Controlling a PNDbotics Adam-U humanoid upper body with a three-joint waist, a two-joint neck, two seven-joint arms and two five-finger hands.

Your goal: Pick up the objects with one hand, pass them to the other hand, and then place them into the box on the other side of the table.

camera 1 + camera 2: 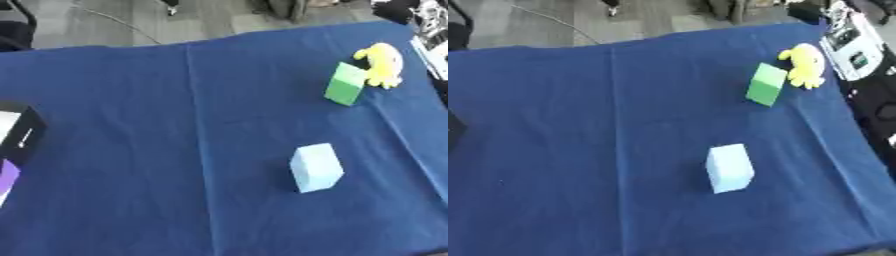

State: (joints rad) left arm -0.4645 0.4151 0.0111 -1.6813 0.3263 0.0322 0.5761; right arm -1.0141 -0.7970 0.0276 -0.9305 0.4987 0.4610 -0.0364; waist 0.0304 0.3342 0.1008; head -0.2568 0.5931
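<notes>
No hand in view (state unknown); pale blue block (316, 167) sits upright right of worktop (131, 150) centre, green block (346, 83) beyond it touching yellow plush (381, 64), box (17, 135) far left, so right arm nearer.

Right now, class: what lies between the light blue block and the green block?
Nothing: only bare blue cloth separates the light blue block from the green block, clearest in the left eye view.
</notes>
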